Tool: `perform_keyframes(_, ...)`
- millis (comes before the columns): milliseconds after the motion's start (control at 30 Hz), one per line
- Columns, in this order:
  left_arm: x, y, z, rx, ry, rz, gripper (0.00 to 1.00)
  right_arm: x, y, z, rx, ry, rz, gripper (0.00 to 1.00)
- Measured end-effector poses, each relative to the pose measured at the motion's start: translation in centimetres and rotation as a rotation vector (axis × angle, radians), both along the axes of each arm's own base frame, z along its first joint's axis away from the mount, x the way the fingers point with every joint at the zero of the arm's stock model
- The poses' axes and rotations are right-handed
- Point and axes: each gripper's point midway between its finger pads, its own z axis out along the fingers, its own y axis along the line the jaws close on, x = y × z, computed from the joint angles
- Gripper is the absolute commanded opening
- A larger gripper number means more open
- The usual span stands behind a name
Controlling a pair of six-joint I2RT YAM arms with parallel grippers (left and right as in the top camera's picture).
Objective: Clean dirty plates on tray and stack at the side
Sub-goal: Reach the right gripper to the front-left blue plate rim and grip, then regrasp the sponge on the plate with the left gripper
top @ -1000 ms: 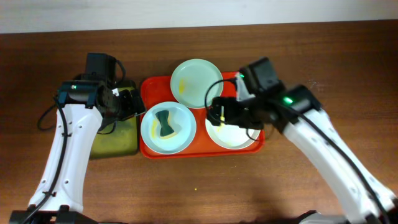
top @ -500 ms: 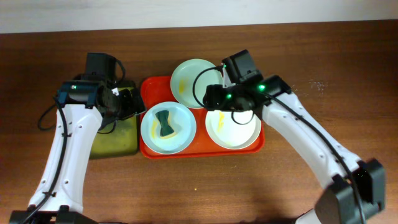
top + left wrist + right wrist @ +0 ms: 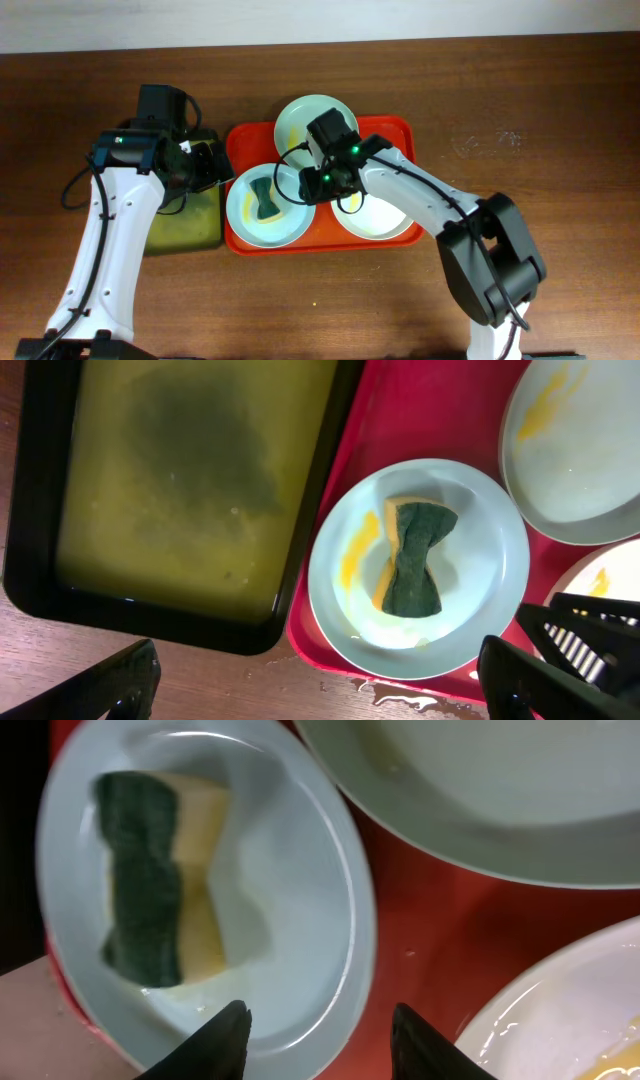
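Note:
Three plates lie on the red tray [image 3: 400,130]: mint green [image 3: 312,125] at the back, pale blue [image 3: 262,225] front left, cream white [image 3: 385,220] front right. A yellow-and-green sponge [image 3: 264,200] rests on the blue plate [image 3: 300,870], beside a yellow smear [image 3: 358,545]. My right gripper [image 3: 308,188] hangs low over the blue plate's right rim. In its wrist view the right gripper [image 3: 318,1025] is open, one fingertip over the plate, the other over bare tray [image 3: 430,930]. My left gripper [image 3: 320,695] is wide open, holding nothing, and hovers where the two trays meet [image 3: 212,166].
A black-rimmed olive-green tray [image 3: 185,225] holding murky liquid [image 3: 180,480] stands left of the red tray. Yellow smears mark the mint plate [image 3: 580,470] and the cream plate [image 3: 600,575]. Water is spilled on the wood [image 3: 420,688] by the red tray's front edge.
My right arm has swung left from above the cream plate to the blue plate's right rim, and its jaws have narrowed. The left arm has not moved.

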Motion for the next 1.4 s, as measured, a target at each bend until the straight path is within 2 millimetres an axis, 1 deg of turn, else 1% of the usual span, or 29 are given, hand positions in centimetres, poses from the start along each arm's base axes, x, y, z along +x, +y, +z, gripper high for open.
perform_keyframes(100, 0.0, 0.0, 0.0, 0.0, 0.0, 0.0, 0.99, -0.3, 0.2, -1.4, -0.019, 0.023, 0.003, 0.46)
perform_keyframes(200, 0.0, 0.0, 0.0, 0.0, 0.0, 0.0, 1.0, -1.0, 0.7, -2.3, -0.034, 0.038, 0.02, 0.45)
perform_keyframes(267, 0.0, 0.0, 0.0, 0.0, 0.0, 0.0, 0.99, -1.3, 0.8, -2.7, -0.059, 0.04, 0.002, 0.43)
perform_keyframes(433, 0.0, 0.0, 0.0, 0.0, 0.0, 0.0, 1.0, -1.0, 0.1, -3.0, -0.101, 0.044, -0.072, 0.37)
perform_keyframes(500, 0.0, 0.0, 0.0, 0.0, 0.0, 0.0, 0.99, -0.9, -0.3, -3.1, -0.118, 0.044, -0.095, 0.29)
perform_keyframes(533, 0.0, 0.0, 0.0, 0.0, 0.0, 0.0, 0.99, -0.9, -0.4, -3.2, -0.124, 0.045, -0.101, 0.27)
perform_keyframes(633, 0.0, 0.0, 0.0, 0.0, 0.0, 0.0, 0.99, -0.8, -0.6, -3.2, -0.132, 0.04, -0.114, 0.26)
perform_keyframes(700, 0.0, 0.0, 0.0, 0.0, 0.0, 0.0, 0.99, -0.5, -0.6, -3.3, -0.133, 0.026, -0.119, 0.23)
perform_keyframes(767, 0.0, 0.0, 0.0, 0.0, 0.0, 0.0, 0.99, -0.4, -0.7, -3.5, -0.133, 0.019, -0.12, 0.22)
perform_keyframes(833, 0.0, 0.0, 0.0, 0.0, 0.001, 0.0, 0.99, -0.5, -0.7, -3.8, -0.134, 0.016, -0.122, 0.19)
perform_keyframes(867, 0.0, 0.0, 0.0, 0.0, 0.001, 0.0, 0.99, -0.4, -0.7, -3.8, -0.132, 0.013, -0.122, 0.15)
perform_keyframes(900, 0.0, 0.0, 0.0, 0.0, 0.001, 0.0, 0.97, -0.3, -0.7, -3.9, -0.129, 0.008, -0.123, 0.09)
perform_keyframes(967, 0.0, 0.0, 0.0, -0.002, 0.002, -0.001, 0.91, -0.1, -0.5, -3.8, -0.123, 0.0, -0.124, 0.08)
perform_keyframes(1033, 0.0, -0.3, 0.0, -0.017, 0.002, -0.006, 0.9, 0.0, -0.5, -3.8, -0.122, -0.003, -0.124, 0.04)
perform_keyframes(1100, -0.1, -0.5, -0.3, -0.027, 0.006, -0.012, 0.8, 0.0, -0.5, -3.8, -0.121, -0.002, -0.126, 0.04)
perform_keyframes(1133, -0.2, -0.6, -0.7, -0.031, 0.011, -0.017, 0.7, 0.0, -0.5, -3.9, -0.12, -0.003, -0.127, 0.04)
perform_keyframes(1167, -0.3, -0.7, -1.1, -0.035, 0.017, -0.024, 0.63, 0.0, -0.5, -3.9, -0.12, -0.003, -0.127, 0.04)
perform_keyframes(1233, -0.4, -1.2, -1.7, -0.061, 0.022, -0.052, 0.54, 0.0, -0.4, -3.8, -0.119, -0.003, -0.126, 0.04)
perform_keyframes(1333, -0.4, -2.2, -2.4, -0.104, 0.023, -0.083, 0.51, 0.0, -0.4, -3.9, -0.116, -0.002, -0.126, 0.04)
perform_keyframes(1367, -0.4, -2.5, -2.9, -0.112, 0.021, -0.09, 0.51, 0.0, -0.4, -3.9, -0.116, -0.003, -0.125, 0.04)
perform_keyframes(1400, -0.6, -3.0, -3.7, -0.12, 0.03, -0.103, 0.51, 0.0, -0.4, -3.9, -0.116, -0.002, -0.126, 0.04)
